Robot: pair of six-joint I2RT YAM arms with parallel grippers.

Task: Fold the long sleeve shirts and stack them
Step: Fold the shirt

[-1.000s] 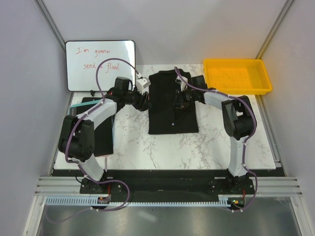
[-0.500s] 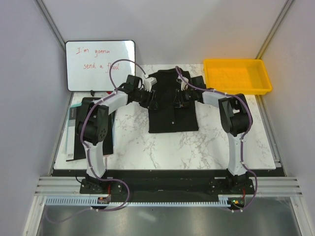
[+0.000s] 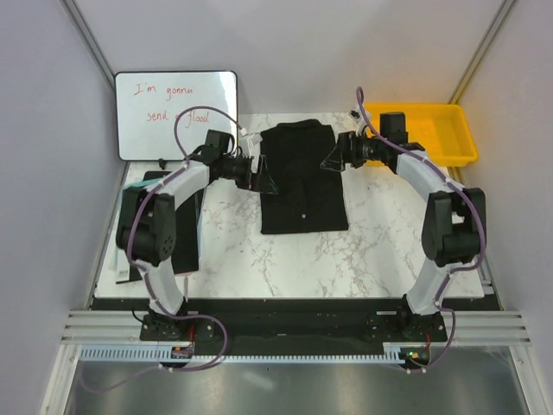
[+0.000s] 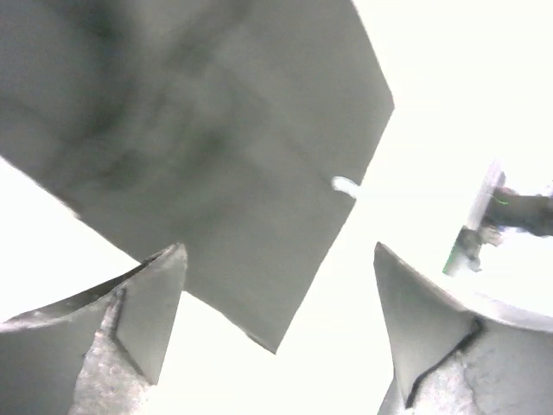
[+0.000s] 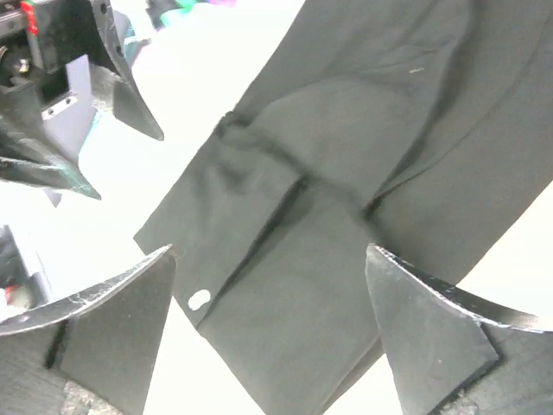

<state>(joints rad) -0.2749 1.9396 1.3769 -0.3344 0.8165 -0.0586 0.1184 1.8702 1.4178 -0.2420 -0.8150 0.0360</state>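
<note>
Both left gripper (image 3: 263, 173) and right gripper (image 3: 333, 160) hung spread at the shirt (image 3: 302, 203) sides; you needed a clean, snag-free lift.

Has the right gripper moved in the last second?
Yes. The right gripper pulled back from over the shirt toward the yellow tray.

I see a white marble table (image 3: 363, 259). A folded black shirt (image 3: 302, 194) lies flat on it between my left gripper (image 3: 257, 173) and right gripper (image 3: 333, 160). A yellow tray (image 3: 449, 157) sits just outside the right gripper. A flat black board (image 3: 188, 246) lies outside the left gripper, nearer its base.
</note>
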